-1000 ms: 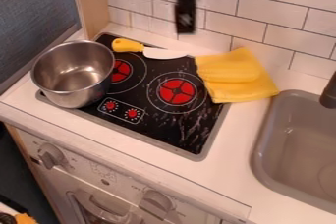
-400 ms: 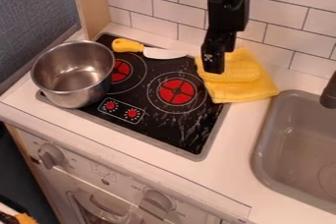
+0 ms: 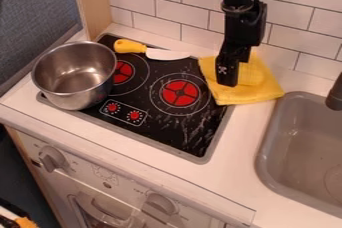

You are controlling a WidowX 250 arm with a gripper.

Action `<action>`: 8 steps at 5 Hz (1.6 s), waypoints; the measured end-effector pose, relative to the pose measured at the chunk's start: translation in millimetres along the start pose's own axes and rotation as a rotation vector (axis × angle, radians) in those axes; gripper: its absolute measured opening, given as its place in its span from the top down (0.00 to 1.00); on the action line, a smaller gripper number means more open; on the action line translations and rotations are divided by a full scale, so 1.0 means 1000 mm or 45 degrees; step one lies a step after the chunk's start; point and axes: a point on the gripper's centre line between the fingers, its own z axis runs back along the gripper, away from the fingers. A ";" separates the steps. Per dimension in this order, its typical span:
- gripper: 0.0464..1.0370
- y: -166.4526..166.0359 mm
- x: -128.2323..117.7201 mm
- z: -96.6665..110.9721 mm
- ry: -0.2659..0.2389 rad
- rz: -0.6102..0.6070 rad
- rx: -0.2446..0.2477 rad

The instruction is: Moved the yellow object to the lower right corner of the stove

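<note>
The black gripper (image 3: 228,79) hangs down from the top of the view, in front of the folded yellow cloth (image 3: 257,89) and hiding part of it. How its fingers stand cannot be made out, nor whether it touches the cloth. The cloth lies at the back right of the black stove top (image 3: 194,132), partly over its right edge and partly on the white counter. A knife with a yellow handle (image 3: 129,46) lies along the stove's back edge, its blade pointing right toward the cloth.
A steel pot (image 3: 75,74) stands on the stove's left side. At the right is a grey sink (image 3: 269,144) with a dark faucet (image 3: 335,97). White wall tiles (image 3: 297,19) rise behind the counter (image 3: 234,172). Knobs (image 3: 160,204) sit on the front panel below.
From the top edge, the gripper has come down and to the right, and now hangs over the yellow cloth. The cloth, knife and pot have stayed in place.
</note>
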 end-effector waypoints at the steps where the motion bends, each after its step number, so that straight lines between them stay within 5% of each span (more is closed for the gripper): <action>1: 0.09 -0.001 0.003 -0.004 0.030 0.016 0.008; 2: 0.36 -0.006 0.003 -0.004 0.151 0.022 -0.009; 3: 0.42 -0.009 0.002 -0.008 0.205 0.055 -0.004; 5: 0.42 -0.014 0.000 -0.005 0.215 0.084 -0.001; 8: 0.42 0.006 0.006 0.030 0.137 0.005 0.045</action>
